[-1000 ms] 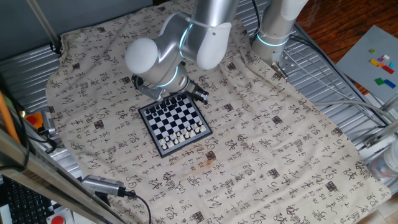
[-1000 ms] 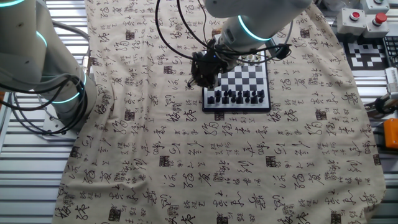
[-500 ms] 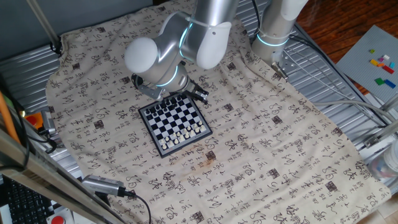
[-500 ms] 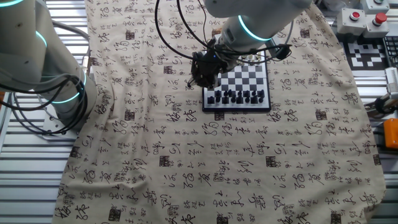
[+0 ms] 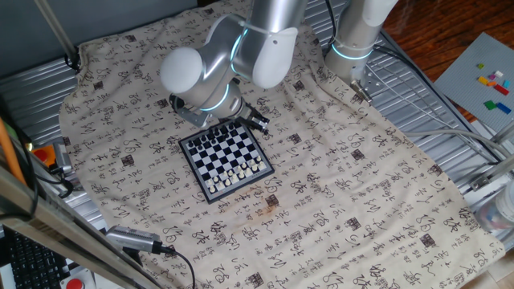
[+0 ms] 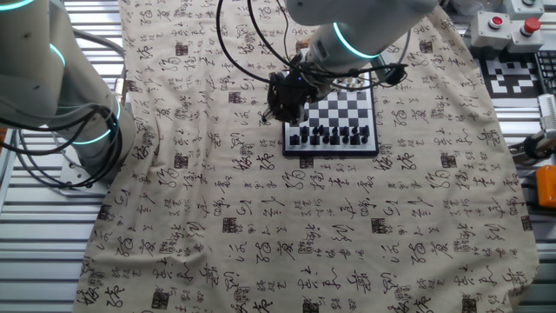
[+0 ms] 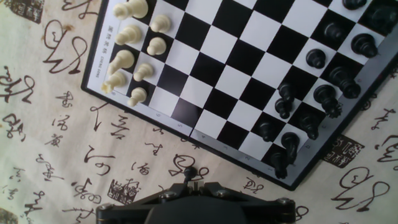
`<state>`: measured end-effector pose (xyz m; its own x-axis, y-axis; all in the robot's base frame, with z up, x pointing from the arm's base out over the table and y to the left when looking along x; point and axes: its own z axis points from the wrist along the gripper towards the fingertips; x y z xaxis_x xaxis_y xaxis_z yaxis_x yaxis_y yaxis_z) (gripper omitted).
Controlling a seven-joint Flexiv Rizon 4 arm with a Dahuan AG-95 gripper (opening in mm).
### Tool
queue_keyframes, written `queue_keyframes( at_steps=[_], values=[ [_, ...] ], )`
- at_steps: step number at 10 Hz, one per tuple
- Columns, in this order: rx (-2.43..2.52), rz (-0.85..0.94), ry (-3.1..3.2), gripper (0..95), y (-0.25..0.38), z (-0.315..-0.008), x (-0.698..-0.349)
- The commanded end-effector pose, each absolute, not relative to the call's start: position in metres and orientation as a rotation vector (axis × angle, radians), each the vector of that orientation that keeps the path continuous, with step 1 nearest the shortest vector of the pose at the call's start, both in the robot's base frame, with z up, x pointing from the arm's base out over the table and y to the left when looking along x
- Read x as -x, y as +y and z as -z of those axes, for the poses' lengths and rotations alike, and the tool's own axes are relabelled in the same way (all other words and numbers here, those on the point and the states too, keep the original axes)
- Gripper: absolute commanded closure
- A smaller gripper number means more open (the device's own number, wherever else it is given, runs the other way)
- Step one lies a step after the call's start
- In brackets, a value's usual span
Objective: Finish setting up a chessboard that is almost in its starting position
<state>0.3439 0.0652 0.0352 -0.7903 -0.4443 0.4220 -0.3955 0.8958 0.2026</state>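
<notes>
Hand view: the chessboard [image 7: 214, 50] on the table fills the upper frame, white pieces [image 7: 134, 56] upper left, black pieces [image 7: 323, 93] right, its near edge slanting just above the gripper [image 6: 280, 111] — fingers in view, their tips together at a small dark round-topped piece.

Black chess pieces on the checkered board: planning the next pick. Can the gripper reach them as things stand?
Probably yes: the gripper hovers beside the checkered board; nothing covers the black chess pieces, though they're crowded.

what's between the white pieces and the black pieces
Only bare squares of the chessboard lie between the white pieces and black pieces, per the hand view.
</notes>
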Motion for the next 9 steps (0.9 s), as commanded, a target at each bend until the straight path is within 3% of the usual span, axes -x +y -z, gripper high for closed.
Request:
queue_keyframes(
  at_steps=[1, 3, 4, 9],
  values=[
    [-0.621, 0.147, -2.584, 95.0, 0.0658, -0.0360, -0.3438],
    [-0.633, 0.151, -2.588, 95.0, 0.0658, -0.0360, -0.3438],
    [-0.636, 0.151, -2.588, 76.0, 0.0658, -0.0360, -0.3438],
    [-0.646, 0.161, -2.592, 76.0, 0.0637, -0.0309, -0.3442]
  ],
)
